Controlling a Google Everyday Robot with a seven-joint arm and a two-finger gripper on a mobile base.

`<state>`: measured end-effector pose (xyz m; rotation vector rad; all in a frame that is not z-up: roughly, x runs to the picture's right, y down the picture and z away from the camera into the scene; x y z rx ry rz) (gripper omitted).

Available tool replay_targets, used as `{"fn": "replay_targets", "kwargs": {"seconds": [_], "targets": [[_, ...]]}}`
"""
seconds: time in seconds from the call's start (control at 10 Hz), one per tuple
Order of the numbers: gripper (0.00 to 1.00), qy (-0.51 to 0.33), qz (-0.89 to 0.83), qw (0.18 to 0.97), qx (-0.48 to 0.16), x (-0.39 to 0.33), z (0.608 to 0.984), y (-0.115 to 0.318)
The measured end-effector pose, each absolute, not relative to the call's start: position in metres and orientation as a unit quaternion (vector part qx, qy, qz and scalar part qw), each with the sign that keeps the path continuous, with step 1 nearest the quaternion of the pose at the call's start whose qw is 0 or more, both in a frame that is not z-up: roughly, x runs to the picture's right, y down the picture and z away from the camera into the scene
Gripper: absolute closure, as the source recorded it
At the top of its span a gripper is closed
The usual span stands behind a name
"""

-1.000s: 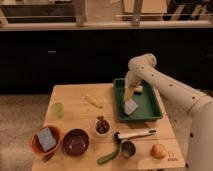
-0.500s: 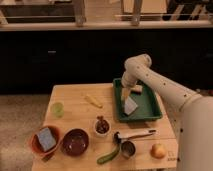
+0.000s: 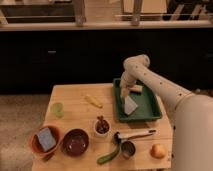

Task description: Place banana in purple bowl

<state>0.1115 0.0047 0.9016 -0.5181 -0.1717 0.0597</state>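
Your gripper [image 3: 126,91] hangs over the green tray [image 3: 150,114], right of centre; how wide it stands, I cannot tell. The banana [image 3: 93,101] lies centre-left, the purple bowl [image 3: 75,141] lower left. Reaching across, you could clip the tray wall or roll the slim fruit away.

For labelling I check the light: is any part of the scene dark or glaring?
Camera view: the table is warmly lit, the background dark; the purple bowl shows only faint gloss; the banana stands out pale; the gripper hangs over the green tray, near its left side.
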Motion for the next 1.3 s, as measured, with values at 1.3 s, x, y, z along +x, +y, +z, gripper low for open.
{"fn": "replay_targets", "kwargs": {"seconds": [1.3], "targets": [[0.2,-0.115,0.068,0.952,-0.275,0.044,0.85,0.027]]}}
